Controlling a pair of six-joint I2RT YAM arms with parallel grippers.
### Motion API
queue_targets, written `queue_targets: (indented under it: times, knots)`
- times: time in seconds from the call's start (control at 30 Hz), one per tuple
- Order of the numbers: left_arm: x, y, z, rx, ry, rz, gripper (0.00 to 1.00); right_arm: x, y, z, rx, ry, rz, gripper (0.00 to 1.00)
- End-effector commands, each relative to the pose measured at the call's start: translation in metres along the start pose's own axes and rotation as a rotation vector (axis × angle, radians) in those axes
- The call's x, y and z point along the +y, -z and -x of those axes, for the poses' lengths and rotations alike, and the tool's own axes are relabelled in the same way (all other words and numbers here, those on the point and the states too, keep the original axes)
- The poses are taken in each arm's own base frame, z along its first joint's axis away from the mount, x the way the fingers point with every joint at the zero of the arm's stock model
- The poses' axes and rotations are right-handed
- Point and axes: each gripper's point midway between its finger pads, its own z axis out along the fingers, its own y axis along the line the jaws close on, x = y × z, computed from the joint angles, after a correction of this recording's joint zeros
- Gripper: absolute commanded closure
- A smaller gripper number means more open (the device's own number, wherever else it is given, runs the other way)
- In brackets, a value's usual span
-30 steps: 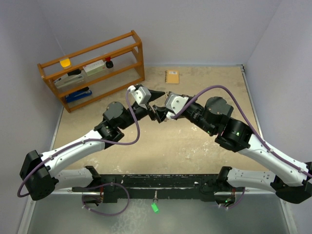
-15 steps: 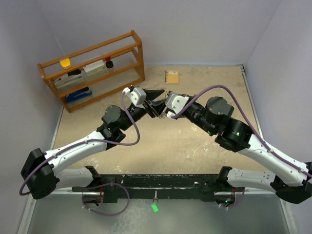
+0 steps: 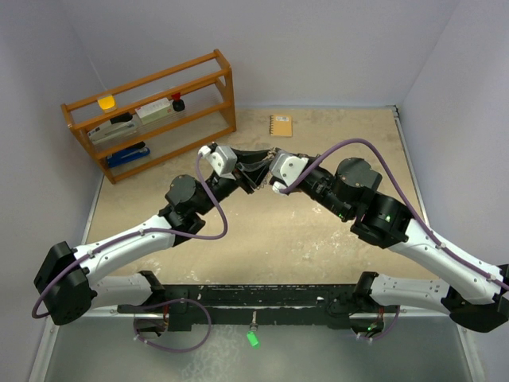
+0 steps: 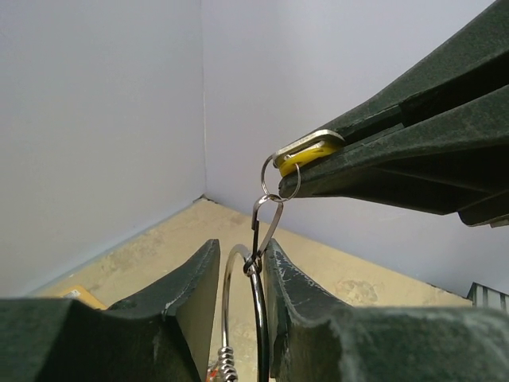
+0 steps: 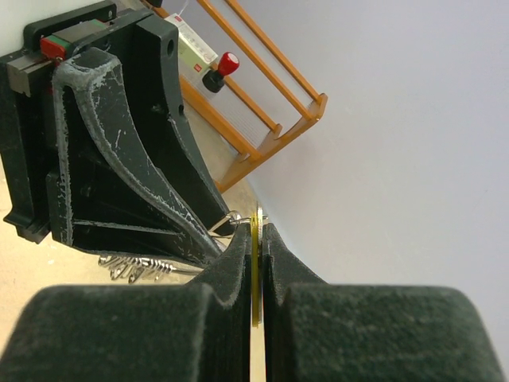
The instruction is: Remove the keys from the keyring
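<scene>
The top external camera sits high above and behind the arm bases, looking down and forward over the whole worktop (image 3: 302, 239) as far as the wooden rack (image 3: 143, 81). The left wrist camera looks very closely along its own jaws toward the wall corner. The right wrist camera looks along its jaws toward the rack. Both wrist views share the yellow-headed key (image 4: 306, 157), and each shows the other arm's jaws.

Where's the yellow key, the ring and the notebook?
yellow key (image 4: 307, 157), left wrist view, yellow head.
keyring (image 4: 223, 306), left wrist view, left side of wire.
notebook (image 3: 280, 125), top view, cover's middle.
</scene>
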Motion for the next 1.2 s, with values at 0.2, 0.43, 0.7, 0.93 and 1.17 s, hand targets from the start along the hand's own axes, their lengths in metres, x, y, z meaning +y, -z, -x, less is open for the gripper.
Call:
queue_targets:
  times: [0.2,0.43,0.7,0.93,1.17]
  knots:
    - [-0.001,0.01,0.026,-0.112,-0.025,0.005,0.75,-0.031,0.014,0.026,-0.08,-0.032,-0.098,1.0]
    - [-0.005,0.009,0.032,-0.134,-0.017,-0.014,0.53,-0.031,0.015,0.028,-0.083,-0.034,-0.095,1.0]
    - [-0.006,0.008,0.033,-0.154,-0.012,-0.017,0.49,-0.029,0.013,0.026,-0.08,-0.036,-0.088,1.0]
    - [-0.005,0.004,0.033,-0.165,-0.008,-0.013,0.51,-0.028,0.013,0.027,-0.081,-0.036,-0.083,1.0]
    - [-0.005,-0.001,0.026,-0.153,-0.005,-0.015,0.51,-0.028,0.013,0.028,-0.085,-0.035,-0.081,1.0]
